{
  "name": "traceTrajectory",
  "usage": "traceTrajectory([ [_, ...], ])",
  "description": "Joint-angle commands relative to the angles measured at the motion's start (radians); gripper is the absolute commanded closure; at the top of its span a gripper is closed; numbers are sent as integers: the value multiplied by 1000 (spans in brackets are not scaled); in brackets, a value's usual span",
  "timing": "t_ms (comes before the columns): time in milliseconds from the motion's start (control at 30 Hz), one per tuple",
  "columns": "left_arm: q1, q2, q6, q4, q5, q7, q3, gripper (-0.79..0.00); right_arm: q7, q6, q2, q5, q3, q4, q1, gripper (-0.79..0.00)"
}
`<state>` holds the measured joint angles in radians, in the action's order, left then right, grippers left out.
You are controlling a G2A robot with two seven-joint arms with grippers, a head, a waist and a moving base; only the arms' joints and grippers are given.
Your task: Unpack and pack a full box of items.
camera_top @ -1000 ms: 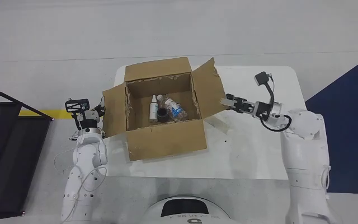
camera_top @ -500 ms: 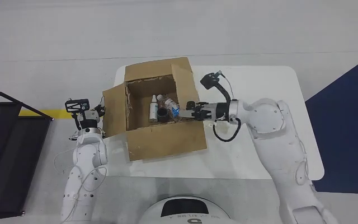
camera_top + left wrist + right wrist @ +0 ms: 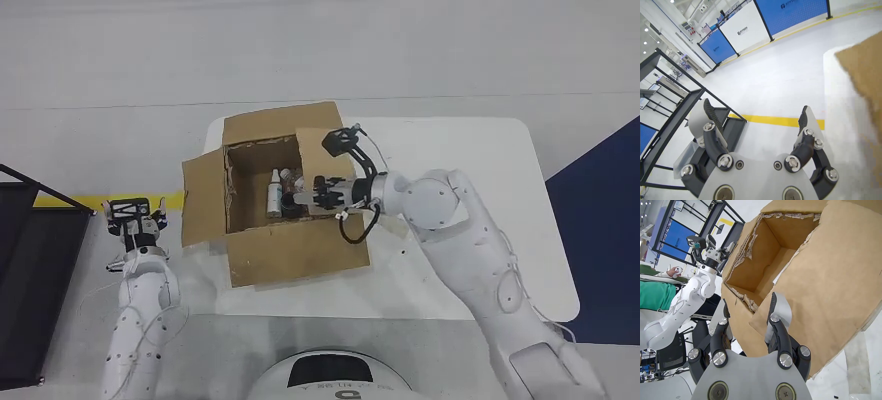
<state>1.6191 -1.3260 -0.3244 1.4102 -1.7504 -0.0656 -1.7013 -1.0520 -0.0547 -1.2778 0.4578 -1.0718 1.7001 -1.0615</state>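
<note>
Box (image 3: 290,255): open, on worktop (image 3: 470,250), bottles (image 3: 274,192) inside, directly before right tool (image 3: 748,298); that tool half-open astride flap (image 3: 819,285), unclamped; left tool (image 3: 755,103) wide open, empty, box off to its side.

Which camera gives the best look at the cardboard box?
The top view. It shows the whole cardboard box from above, with all its flaps and the bottles lying inside. The right wrist view shows one flap up close and a bare inner corner. The left wrist view catches a blurred flap edge.
</note>
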Motion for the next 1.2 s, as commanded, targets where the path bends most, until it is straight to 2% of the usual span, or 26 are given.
traceTrajectory([
  [0,5,2,12,-24,-2,-1,-12,-785,4,2,1,0,2,-5,2,-486],
  [167,9,5,73,-53,19,-39,-22,-785,14,11,5,8,-2,-9,0,-502],
  [367,-2,8,186,-12,-41,-76,34,-785,53,64,12,52,-21,1,-12,-493],
  [500,8,9,244,31,0,-120,36,-785,76,147,16,136,-12,16,-26,-563],
  [567,13,8,271,53,69,-142,20,-785,63,157,15,142,-3,11,-21,-613],
  [633,20,9,297,75,130,-169,-1,-785,60,172,15,159,6,3,-15,-619],
  [700,29,11,313,100,158,-191,-17,-785,56,180,14,163,15,-3,-10,-662],
  [833,57,14,365,205,157,-249,-17,-785,55,194,13,171,26,-10,-3,-748],
  [900,69,16,370,270,122,-251,-8,-785,56,197,14,173,22,-7,-4,-785],
  [1000,68,16,373,343,55,-220,29,-785,73,188,20,149,-11,20,-23,-785],
  [1167,15,18,404,371,-98,-159,127,-785,116,115,42,76,-145,120,-121,-785],
])
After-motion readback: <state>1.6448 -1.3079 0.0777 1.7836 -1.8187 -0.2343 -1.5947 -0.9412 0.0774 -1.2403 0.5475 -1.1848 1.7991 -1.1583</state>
